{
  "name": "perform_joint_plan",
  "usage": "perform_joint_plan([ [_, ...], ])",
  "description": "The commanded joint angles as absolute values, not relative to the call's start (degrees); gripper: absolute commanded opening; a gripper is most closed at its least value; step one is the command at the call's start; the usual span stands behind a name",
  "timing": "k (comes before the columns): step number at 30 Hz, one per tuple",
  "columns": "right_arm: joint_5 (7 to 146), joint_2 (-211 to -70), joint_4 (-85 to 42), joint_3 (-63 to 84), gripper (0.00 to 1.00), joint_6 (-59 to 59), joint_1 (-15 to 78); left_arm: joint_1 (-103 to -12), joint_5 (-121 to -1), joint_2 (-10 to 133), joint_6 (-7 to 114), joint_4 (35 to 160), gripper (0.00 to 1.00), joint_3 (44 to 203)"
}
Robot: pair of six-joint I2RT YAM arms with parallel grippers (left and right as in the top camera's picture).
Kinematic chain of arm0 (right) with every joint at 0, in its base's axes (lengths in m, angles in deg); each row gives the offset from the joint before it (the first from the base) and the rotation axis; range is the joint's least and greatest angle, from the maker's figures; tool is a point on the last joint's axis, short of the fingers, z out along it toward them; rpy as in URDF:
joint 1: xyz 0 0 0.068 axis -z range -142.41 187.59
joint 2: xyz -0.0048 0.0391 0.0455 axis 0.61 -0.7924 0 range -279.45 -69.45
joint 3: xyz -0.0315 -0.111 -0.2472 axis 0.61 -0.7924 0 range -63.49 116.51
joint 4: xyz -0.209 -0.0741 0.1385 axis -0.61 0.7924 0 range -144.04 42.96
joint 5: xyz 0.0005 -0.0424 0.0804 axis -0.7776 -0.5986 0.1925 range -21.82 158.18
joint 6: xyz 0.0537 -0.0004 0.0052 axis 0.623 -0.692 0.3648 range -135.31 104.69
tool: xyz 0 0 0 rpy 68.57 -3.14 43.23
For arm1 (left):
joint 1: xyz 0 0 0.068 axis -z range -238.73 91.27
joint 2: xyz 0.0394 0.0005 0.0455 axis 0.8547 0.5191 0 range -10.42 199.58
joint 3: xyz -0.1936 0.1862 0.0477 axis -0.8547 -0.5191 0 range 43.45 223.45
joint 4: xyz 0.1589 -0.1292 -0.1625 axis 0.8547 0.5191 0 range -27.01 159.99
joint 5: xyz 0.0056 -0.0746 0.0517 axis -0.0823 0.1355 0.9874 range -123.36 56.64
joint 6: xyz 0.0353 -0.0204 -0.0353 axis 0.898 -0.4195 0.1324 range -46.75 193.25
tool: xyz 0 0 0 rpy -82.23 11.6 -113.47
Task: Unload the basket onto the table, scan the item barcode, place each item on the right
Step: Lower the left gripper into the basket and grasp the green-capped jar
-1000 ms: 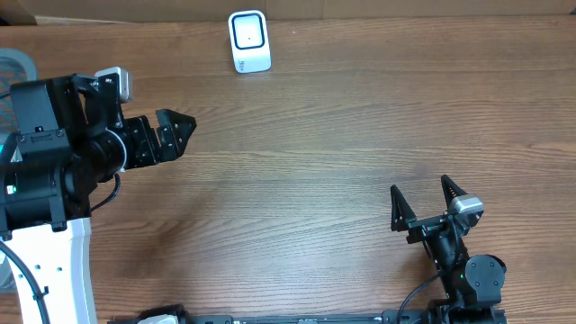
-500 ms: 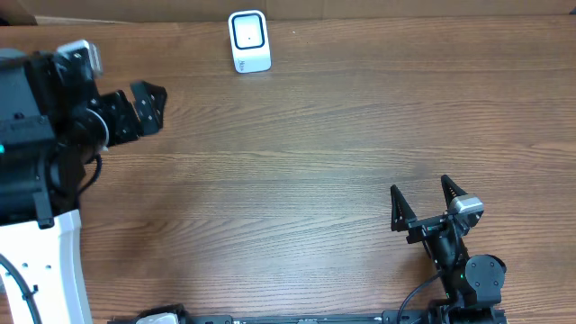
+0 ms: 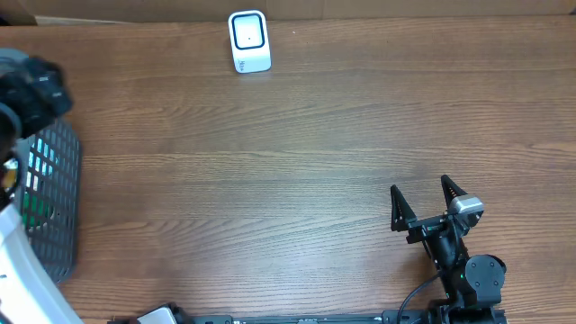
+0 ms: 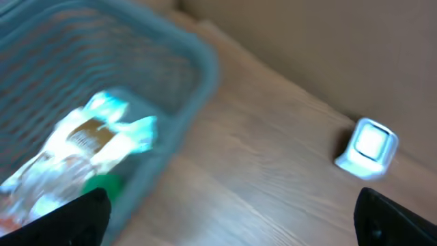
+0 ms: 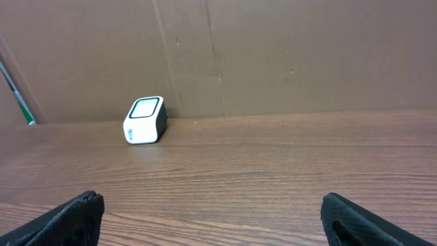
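Two claws were seen with jaws spread wide and nothing held. At the far left, the mesh basket [image 3: 63, 207] was overhung by the blurred left arm [image 3: 31, 85], with the left claw [image 4: 235, 220] tilted down toward it. The packaged items [image 4: 102, 137] lay inside, a pale teal-and-white pack beside a green one. Reaching for an item was judged the step in hand: a descent into the basket and a closing on one pack would be needed. The scanner [image 3: 249, 40] stood at the far edge of the bench [image 3: 297, 162]. Rightmost, the right claw [image 3: 421, 191] was parked low, pointed toward the scanner.
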State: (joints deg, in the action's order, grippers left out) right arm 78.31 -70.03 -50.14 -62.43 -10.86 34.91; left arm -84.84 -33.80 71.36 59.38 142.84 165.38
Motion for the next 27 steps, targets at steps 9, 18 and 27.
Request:
perform_joint_plan([
  [9,78.35,-69.62,-50.47,-63.04,1.0,-10.88,34.65,-105.89,-32.38,79.73,49.35,151.04,0.85,166.17],
  [18,78.35,-69.62,-50.47,-63.04,1.0,-10.86,34.65,-109.82,-32.58,88.94,49.22,152.44,0.85,166.04],
  [27,78.35,-69.62,-50.47,-63.04,1.0,-10.88,34.65,-109.71,-29.87,96.39,49.46,151.41,0.85,160.88],
])
